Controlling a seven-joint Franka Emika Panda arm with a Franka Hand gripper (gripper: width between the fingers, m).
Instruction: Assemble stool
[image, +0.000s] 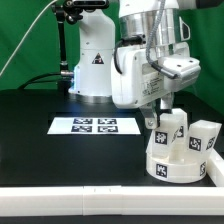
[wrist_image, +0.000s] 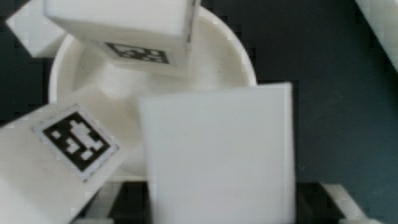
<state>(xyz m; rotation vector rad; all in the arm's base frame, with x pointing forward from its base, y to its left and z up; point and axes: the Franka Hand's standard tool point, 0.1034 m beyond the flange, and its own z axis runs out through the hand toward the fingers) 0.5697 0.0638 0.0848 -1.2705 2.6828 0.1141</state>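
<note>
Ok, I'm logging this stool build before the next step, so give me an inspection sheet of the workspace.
Surface: black table, white bar along its near edge.
Job's things: round seat at the exterior view's right; two legs standing in it under the arm, another leg at its far right side.
Clutter: marker board lying flat; nothing else seen.
Gripper: gripper down over the seat, closed on an upright leg.
Cables: grey hose running along the arm.
Surroundings: green backdrop, white robot base behind.
</note>
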